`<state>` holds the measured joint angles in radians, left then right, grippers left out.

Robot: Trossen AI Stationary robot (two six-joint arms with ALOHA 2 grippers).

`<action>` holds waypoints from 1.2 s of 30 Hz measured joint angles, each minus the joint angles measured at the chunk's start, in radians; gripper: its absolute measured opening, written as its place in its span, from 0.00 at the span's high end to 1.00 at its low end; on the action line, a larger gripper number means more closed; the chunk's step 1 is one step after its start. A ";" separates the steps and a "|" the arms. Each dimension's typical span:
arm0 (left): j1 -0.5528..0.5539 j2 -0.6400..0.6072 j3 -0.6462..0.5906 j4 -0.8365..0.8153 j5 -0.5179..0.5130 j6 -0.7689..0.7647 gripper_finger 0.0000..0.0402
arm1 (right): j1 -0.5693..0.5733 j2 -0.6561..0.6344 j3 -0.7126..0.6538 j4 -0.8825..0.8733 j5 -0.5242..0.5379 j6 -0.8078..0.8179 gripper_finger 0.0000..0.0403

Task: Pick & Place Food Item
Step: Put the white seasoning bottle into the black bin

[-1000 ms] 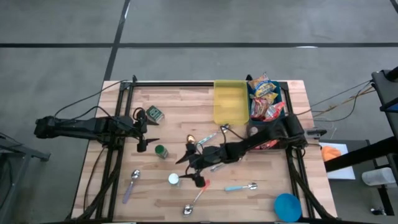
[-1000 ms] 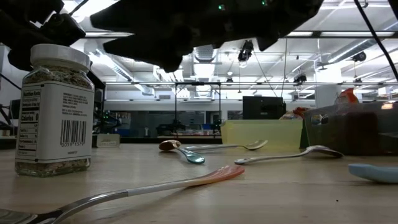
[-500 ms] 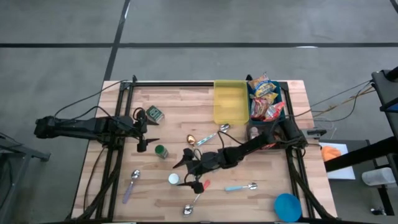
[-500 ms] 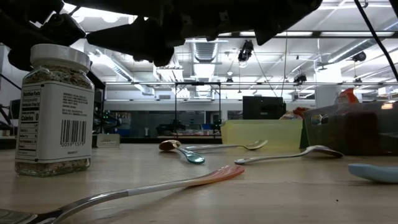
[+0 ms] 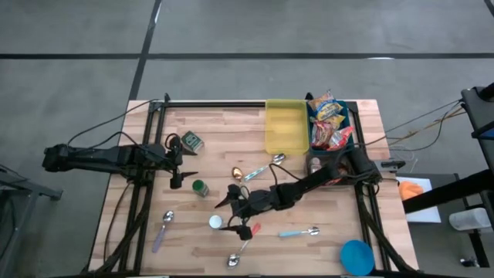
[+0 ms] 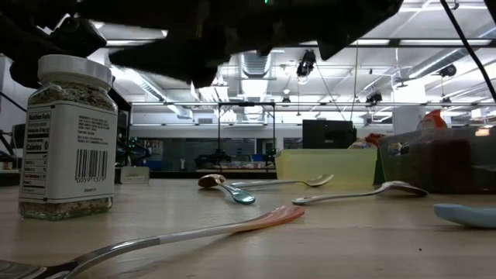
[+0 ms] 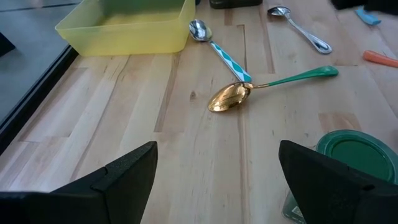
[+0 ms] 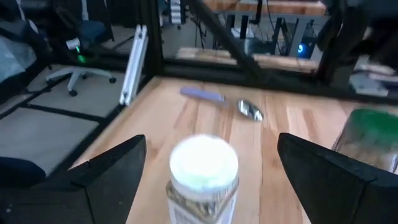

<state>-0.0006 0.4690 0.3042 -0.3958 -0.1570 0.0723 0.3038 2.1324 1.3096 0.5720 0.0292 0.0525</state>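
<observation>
Jar (image 6: 68, 136) upright: white lid, barcode label (seasoning inside); right gripper (image 5: 234, 216) jaws spread, left gripper (image 5: 183, 171) likewise.

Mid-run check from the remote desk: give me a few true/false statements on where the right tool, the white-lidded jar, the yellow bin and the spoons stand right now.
1. The right tool is open short of the white-lidded jar, not clamped on it. True.
2. The yellow bin holds the snack packets. False: it looks empty; the snack packets sit in the dark bin beside it.
3. The left tool is gripping the green-lidded jar. False: it is open, with the jar beside it.
4. A gold-bowled spoon with a green handle lies on the table. True.
5. The white-lidded jar lies on its side. False: it stands upright.
</observation>
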 joint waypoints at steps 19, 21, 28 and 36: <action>0.000 0.000 0.000 -0.007 0.000 0.000 0.15 | -0.001 0.172 0.145 0.011 -0.004 0.019 0.10; 0.000 0.000 0.000 -0.006 0.000 0.000 0.15 | -0.001 0.183 0.154 0.006 -0.004 0.019 0.10; 0.000 0.000 0.000 -0.007 0.000 0.000 0.15 | -0.001 0.185 0.158 0.008 -0.003 0.019 0.10; 0.000 0.000 0.000 -0.007 0.000 0.000 0.15 | -0.001 0.184 0.157 -0.017 -0.003 0.023 0.23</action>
<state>-0.0008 0.4690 0.3042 -0.4030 -0.1570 0.0723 0.3031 2.3161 1.4669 0.5553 0.0257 0.0754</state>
